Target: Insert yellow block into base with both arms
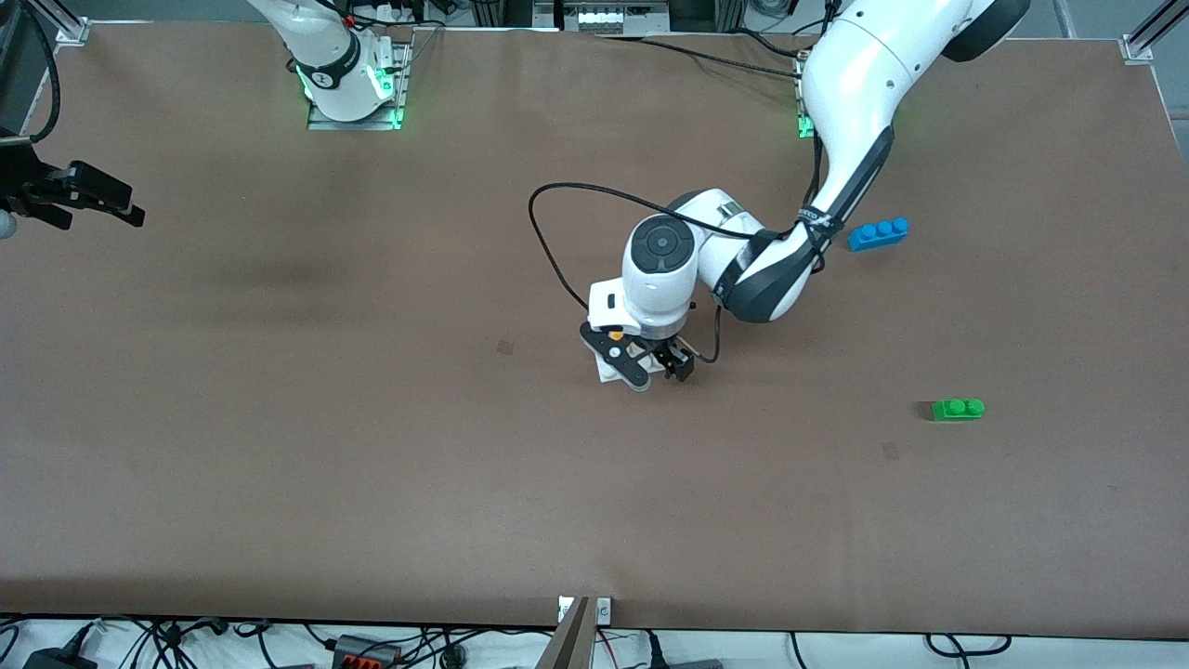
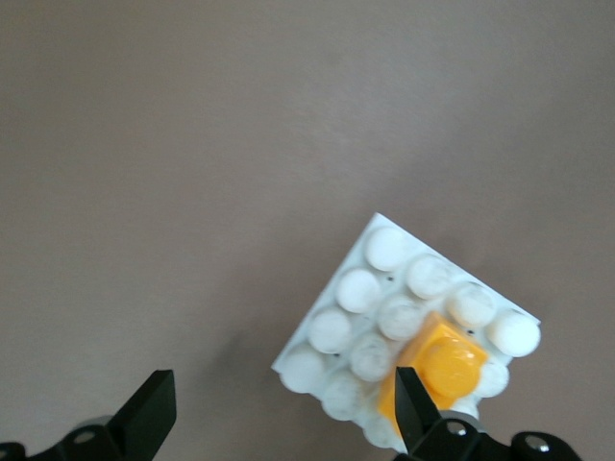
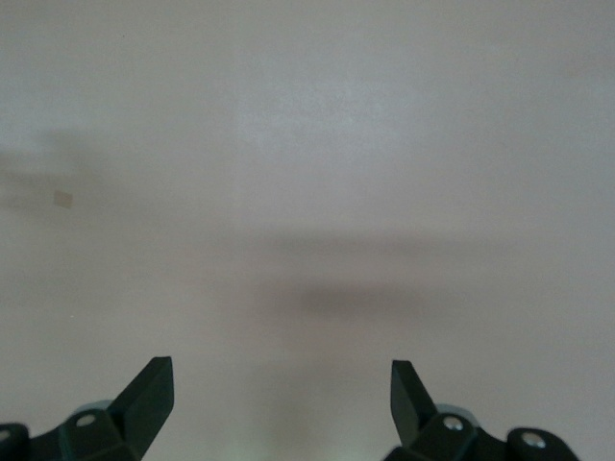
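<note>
The white studded base (image 2: pixel 384 307) lies on the brown table near its middle. The yellow block (image 2: pixel 444 365) sits on the base's inner studs. My left gripper (image 2: pixel 283 413) hovers over the base, open, holding nothing. One of its fingertips (image 2: pixel 411 408) stands in front of the yellow block and the other is over bare table. In the front view the left gripper (image 1: pixel 650 364) covers most of the base (image 1: pixel 607 373), and the block is mostly hidden under the hand. My right gripper (image 3: pixel 282 399) is open over bare table, showing at the right arm's end (image 1: pixel 111 200).
A blue three-stud brick (image 1: pixel 878 233) lies beside the left arm's forearm, toward the left arm's end of the table. A green two-stud brick (image 1: pixel 958 409) lies nearer the front camera at that same end. A black cable loops above the left wrist.
</note>
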